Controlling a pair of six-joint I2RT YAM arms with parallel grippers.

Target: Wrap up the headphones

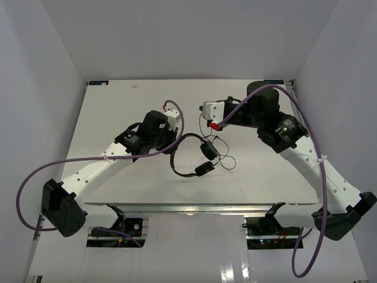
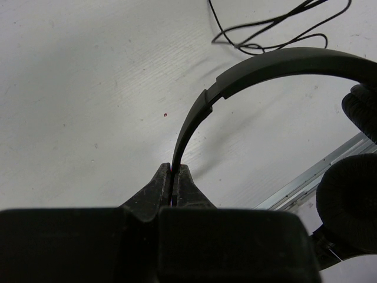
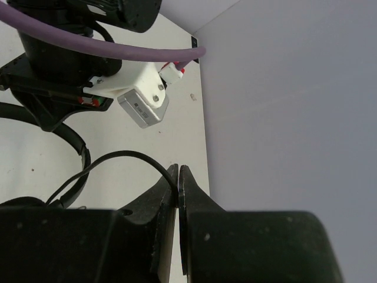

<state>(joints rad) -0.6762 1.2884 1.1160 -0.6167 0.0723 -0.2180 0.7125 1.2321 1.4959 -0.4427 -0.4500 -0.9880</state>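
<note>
Clutter first: both wrists crowd the middle of the bench (image 1: 118, 106), and white walls (image 1: 35, 88) box it in at 9, 12 and 3 o'clock. In the right wrist view, the left arm's purple cable (image 3: 70, 36) and white camera mount (image 3: 132, 79) sit close at 10–11 o'clock of the jaws, right above the headband. An aluminium rail (image 2: 330, 162) runs along the bench's 6 o'clock edge, near the earcups.

Text: there's a small label on the grey module (image 3: 144, 105) under that mount, too small to read.

Headphones (image 1: 188, 156): black, at bench centre, slightly toward 6 o'clock. The thin curved headband (image 2: 277, 65) arcs from 12 round to 7 o'clock. The two round padded earcups (image 1: 204, 168) sit close together on its 4 o'clock side, foam visibly textured. The thin black cord (image 2: 265, 35) lies in loose loops on the bench at 3 o'clock of the earcups. The headband throws a shadow below it, but you can't tell from these views whether the earcups touch the bench.

Left gripper (image 2: 174, 177): jaws fully closed, pinching the middle of the headband edge-on.

Right gripper (image 3: 178, 180): jaws closed on the cord, which curves in from 9 o'clock. It's at 12–1 o'clock of the earcups, apart from the left gripper.
</note>
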